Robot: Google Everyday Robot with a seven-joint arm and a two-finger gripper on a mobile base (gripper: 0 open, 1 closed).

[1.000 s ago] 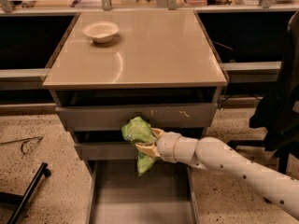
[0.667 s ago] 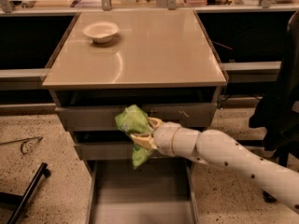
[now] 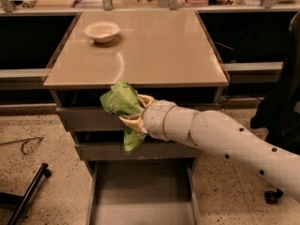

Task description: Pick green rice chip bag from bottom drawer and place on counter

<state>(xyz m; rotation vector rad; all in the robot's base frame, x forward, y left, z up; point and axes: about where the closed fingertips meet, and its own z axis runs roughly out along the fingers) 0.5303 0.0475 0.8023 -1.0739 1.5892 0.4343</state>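
My gripper [image 3: 134,111] is shut on the green rice chip bag [image 3: 120,106], a crumpled light-green foil bag. It holds the bag in the air in front of the upper drawer fronts, just below the front edge of the counter [image 3: 154,55]. The bag's top reaches the counter's edge height. The bottom drawer [image 3: 140,191] is pulled open below, with a plain grey floor and nothing in the part I see. My white arm [image 3: 225,139] comes in from the lower right.
A white bowl [image 3: 101,31] stands at the counter's back left. Two shut grey drawers [image 3: 93,121] sit above the open one. A black bar [image 3: 28,191] lies on the speckled floor at left. A dark chair [image 3: 286,107] stands at right.
My gripper has lifted the bag up and to the left, from the middle drawer front to just under the counter's edge.
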